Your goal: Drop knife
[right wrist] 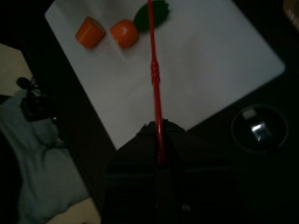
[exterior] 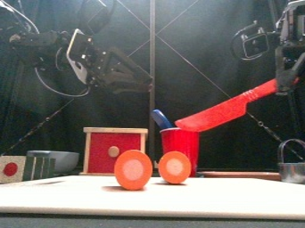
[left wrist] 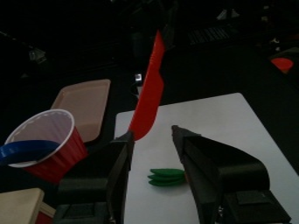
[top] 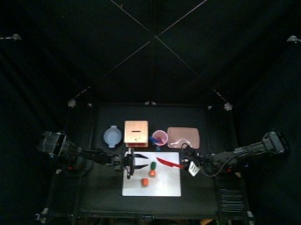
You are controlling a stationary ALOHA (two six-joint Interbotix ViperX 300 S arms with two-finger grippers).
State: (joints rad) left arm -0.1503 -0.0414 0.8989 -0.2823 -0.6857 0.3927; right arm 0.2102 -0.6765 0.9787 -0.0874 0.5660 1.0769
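Observation:
The knife (exterior: 226, 109) is a long thin red toy blade. My right gripper (exterior: 281, 85) is shut on its handle end and holds it tilted in the air, in front of the red cup (exterior: 179, 148). In the right wrist view the knife (right wrist: 153, 79) runs out from my jaws (right wrist: 160, 144) over the white board (right wrist: 205, 61). From above, the knife (top: 177, 164) hangs over the board's right part, with my right gripper (top: 194, 167) beside it. My left gripper (left wrist: 149, 138) is open and empty, close to the knife's tip (left wrist: 149, 87), and sits at the board's left edge (top: 132, 164).
Two orange food pieces (exterior: 134, 169) (exterior: 176, 166) and a green piece (left wrist: 166, 177) lie on the board. Behind it stand a red box (exterior: 114, 150), a beige tray (top: 184, 137) and a bowl (top: 112, 136). The cup holds something blue.

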